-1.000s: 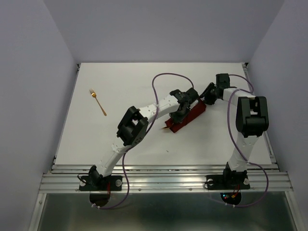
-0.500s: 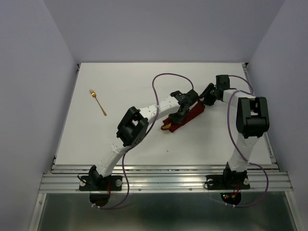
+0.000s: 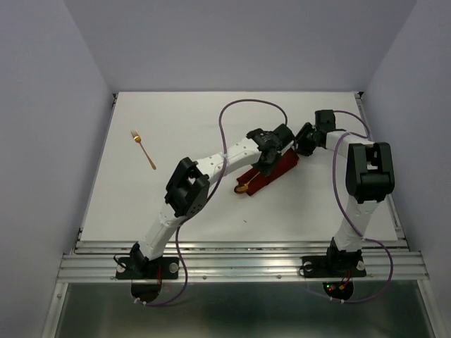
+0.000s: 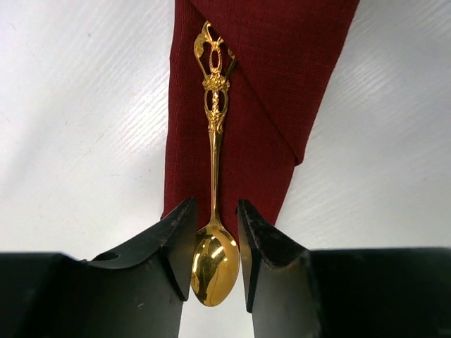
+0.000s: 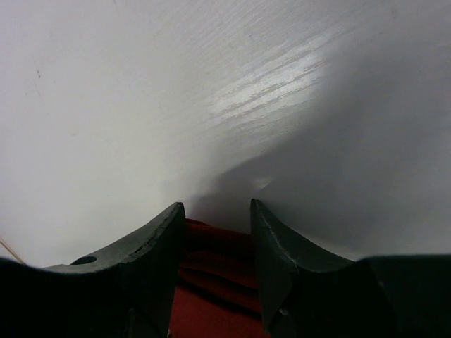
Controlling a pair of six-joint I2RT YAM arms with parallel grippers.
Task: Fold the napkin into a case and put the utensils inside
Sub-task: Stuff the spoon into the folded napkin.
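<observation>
Seeing my left gripper [image 4: 217, 204] open, shiny gold spoon [image 4: 213, 267] between its jaws, dark red folded cloth case [image 4: 261, 84] ahead. My right gripper [image 5: 217, 208] straddles that case; I cannot tell whether it grips.

Bright even light; right wrist view shadowed, perhaps soft.

Top of case [image 4: 261, 84] cut off in left wrist view — partly behind fingers [image 5: 148, 267] in right wrist view, fork [image 3: 144, 149] tines indistinct

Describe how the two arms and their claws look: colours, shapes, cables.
Both the left arm and right arm have white links with bulky black joint housings, each trailed by a thin purple cable. The left claw and right claw are matte black, with two thick fingers tapering to narrow tips.
</observation>
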